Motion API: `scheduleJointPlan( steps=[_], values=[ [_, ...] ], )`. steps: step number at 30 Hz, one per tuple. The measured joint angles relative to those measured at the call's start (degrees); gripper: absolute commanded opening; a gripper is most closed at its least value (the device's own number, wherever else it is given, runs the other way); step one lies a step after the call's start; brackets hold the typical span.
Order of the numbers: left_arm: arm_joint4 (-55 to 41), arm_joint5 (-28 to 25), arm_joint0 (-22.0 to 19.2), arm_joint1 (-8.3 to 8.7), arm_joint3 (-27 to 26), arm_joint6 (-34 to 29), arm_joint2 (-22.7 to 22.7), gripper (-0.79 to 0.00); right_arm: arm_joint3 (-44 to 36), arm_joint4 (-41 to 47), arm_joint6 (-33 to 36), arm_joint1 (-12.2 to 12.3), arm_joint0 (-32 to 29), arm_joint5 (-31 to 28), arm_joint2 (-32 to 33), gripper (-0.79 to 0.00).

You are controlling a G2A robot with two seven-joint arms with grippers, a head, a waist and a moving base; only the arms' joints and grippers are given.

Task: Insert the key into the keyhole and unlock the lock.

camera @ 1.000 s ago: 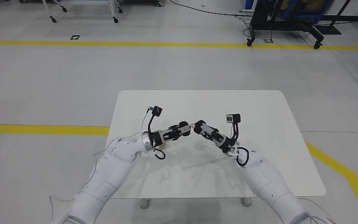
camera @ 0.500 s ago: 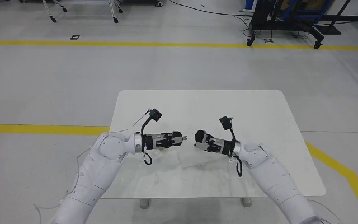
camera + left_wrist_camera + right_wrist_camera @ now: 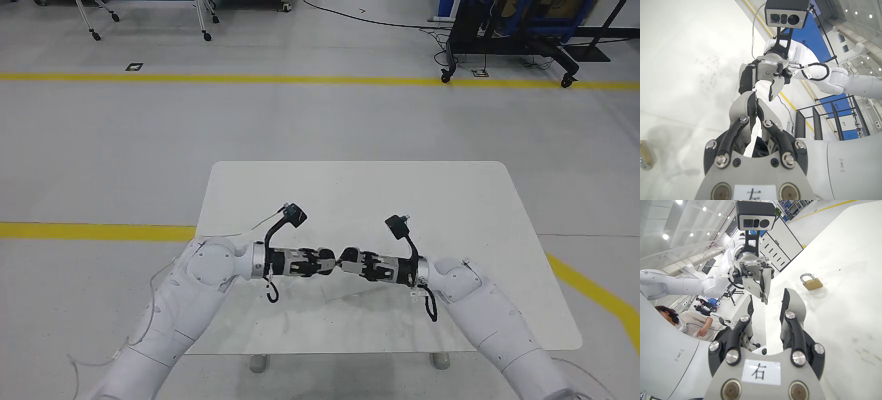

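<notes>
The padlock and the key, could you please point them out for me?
padlock (image 3: 813, 284): right wrist view, on its brass body.
key (image 3: 764, 299): right wrist view, on its protruding silver end.

Left jaws pinch the key; the padlock lies on the table.

Bright, even light comes from ceiling lamps high behind the right claw. The white worktop beside the left claw glares, and straight lines bow toward the wrist views' edges.
</notes>
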Motion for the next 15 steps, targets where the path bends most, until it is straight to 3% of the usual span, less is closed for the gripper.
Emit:
scheduleJointPlan(
  steps=[4, 10, 15],
  values=[
    [-0.1, -0.06, -0.52, -0.02, 0.62, 0.32, 0.72, -0.785, 0.39, 2.12, 1.2, 0.23, 0.7, 0.35, -1.09, -0.523],
    [0.27, 0.02, -1.04, -0.04, 1.05, 0.85, 1.75, -0.785, 0.74, 2.54, 1.38, 0.69, 1.55, 0.57, -2.69, -0.668],
    [-0.01, -0.22, -1.3, 0.04, 1.27, 1.16, 2.12, -0.785, 1.27, 2.98, 1.02, 0.94, 2.1, 0.2, -3.71, -0.733]
  ],
)
